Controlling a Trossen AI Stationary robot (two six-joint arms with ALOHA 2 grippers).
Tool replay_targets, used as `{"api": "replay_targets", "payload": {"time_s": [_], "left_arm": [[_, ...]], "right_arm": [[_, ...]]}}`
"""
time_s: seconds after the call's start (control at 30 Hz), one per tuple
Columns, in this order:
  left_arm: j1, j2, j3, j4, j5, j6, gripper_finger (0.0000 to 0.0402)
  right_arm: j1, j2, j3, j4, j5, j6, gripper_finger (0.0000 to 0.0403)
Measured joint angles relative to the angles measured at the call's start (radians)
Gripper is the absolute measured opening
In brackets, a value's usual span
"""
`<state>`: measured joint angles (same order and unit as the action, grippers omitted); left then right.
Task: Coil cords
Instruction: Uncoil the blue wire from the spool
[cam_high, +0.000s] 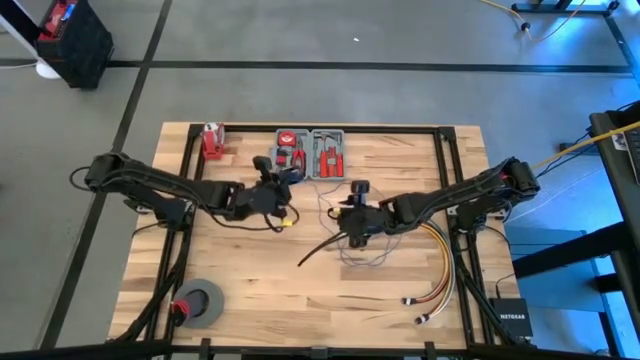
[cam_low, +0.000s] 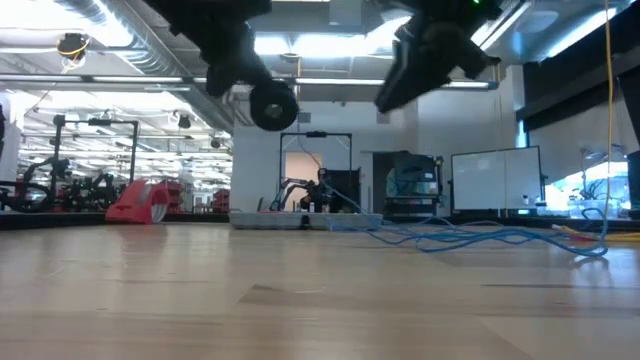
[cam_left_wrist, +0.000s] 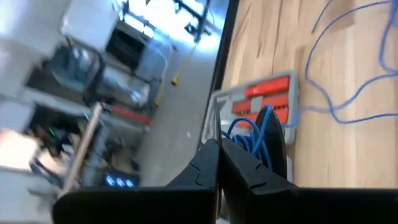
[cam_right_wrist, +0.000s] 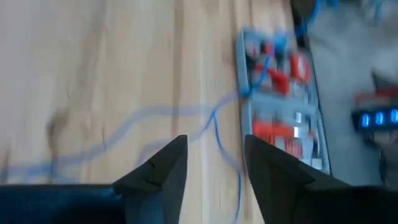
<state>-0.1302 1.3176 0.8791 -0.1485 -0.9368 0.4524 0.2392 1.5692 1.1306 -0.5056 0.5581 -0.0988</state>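
Spanning the middle of the wooden table (cam_high: 250, 290), both arms hang above the loose cords (cam_high: 345, 250), which trail from the tool case (cam_high: 312, 152) toward the right. The left gripper (cam_left_wrist: 219, 163) is pinched closed on a bunch of blue cord; the right gripper (cam_right_wrist: 214, 163) stands parted, empty. Judging the next loop: catch slack low, feed gently toward the held bunch.

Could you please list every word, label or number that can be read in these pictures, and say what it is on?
"NETGEAR": on the small black box beside the table's right edge, high view; small, only just legible.
Tool case: no readable text.
Red item at the table's far left corner: label too small to read.
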Motion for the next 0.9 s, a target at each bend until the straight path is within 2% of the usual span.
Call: {"api": "replay_targets", "payload": {"time_s": [0.13, 0.33, 0.43, 0.5, 0.73, 0.9], "left_arm": [[-0.038, 0.023, 0.000, 0.110, -0.016, 0.126, 0.0000], [-0.061, 0.024, 0.000, 0.167, -0.018, 0.162, 0.0000], [-0.060, 0.024, 0.000, 0.165, -0.018, 0.159, 0.0000], [-0.059, 0.024, 0.000, 0.164, -0.018, 0.158, 0.0000], [-0.060, 0.024, 0.000, 0.166, -0.018, 0.154, 0.0000], [-0.059, 0.024, 0.000, 0.167, -0.018, 0.152, 0.0000]], "right_arm": [[-0.015, 0.000, -0.037, 0.201, -0.009, -0.100, 0.0167], [-0.096, 0.006, -0.151, 0.611, -0.022, -0.192, 0.0167], [-0.148, 0.013, -0.191, 0.768, -0.112, -0.191, 0.0167], [-0.174, 0.019, -0.202, 0.800, -0.162, -0.169, 0.0167], [-0.229, 0.072, -0.201, 0.889, -0.217, -0.140, 0.0167], [-0.249, 0.107, -0.201, 0.941, -0.209, -0.138, 0.0164]]}}
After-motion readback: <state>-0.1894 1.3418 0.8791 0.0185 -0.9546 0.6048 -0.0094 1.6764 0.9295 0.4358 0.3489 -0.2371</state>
